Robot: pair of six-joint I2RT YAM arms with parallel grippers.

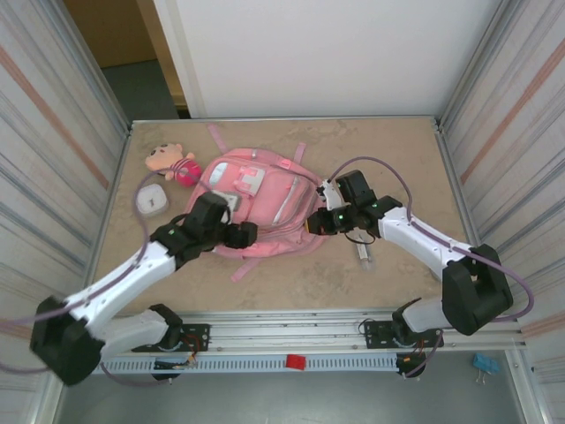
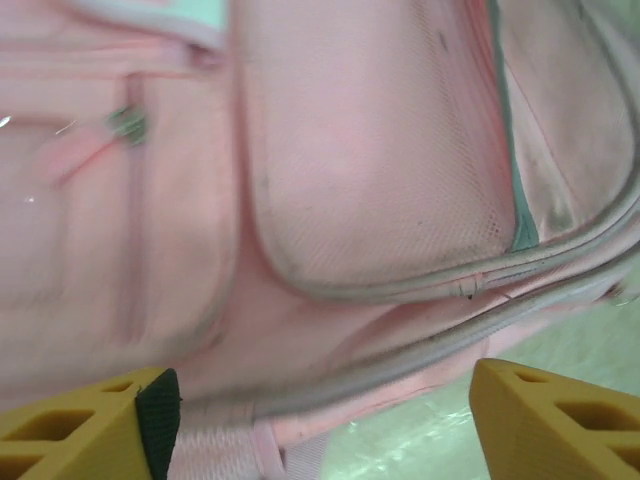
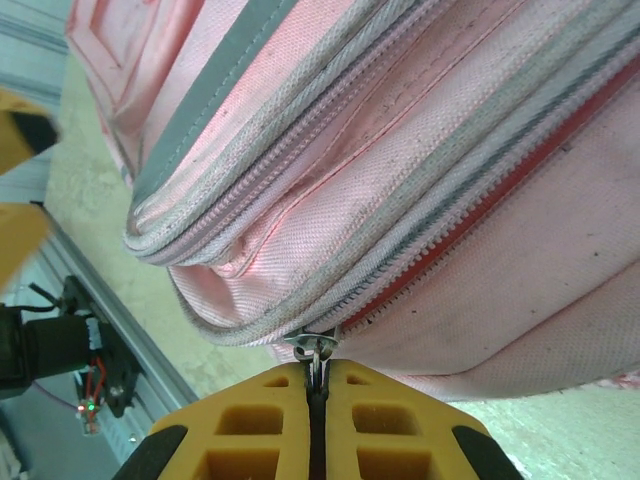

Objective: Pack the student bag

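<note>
Pink fabric with grey and white trim marks the student bag (image 1: 256, 199), which lies flat near the middle of the table (image 1: 406, 159), its zipped front pockets facing up and its straps trailing off both the far and the near edge. The left end effector (image 1: 238, 234) sits at the bag's near-left edge. In the left wrist view its yellow fingers (image 2: 90, 430) stand wide apart and hold nothing, with the bag's lower seam and a strip of pink strap lying between them; whether either pad touches the fabric cannot be told.

The right end effector (image 3: 316, 400) is at the bag's right side, closed narrow on a small metal zip pull (image 3: 316, 345) that sticks out from the end of a grey-toothed zip. Above that zip run two more lines of piping and zip across the bulging pink panel.

Beyond the bag's far-left corner lies a small plush doll (image 1: 172, 162), just beside the bag. A white rounded object (image 1: 153, 198) rests nearer, left of the left arm. A thin pen-like item (image 1: 364, 254) lies on the table under the right arm.
</note>
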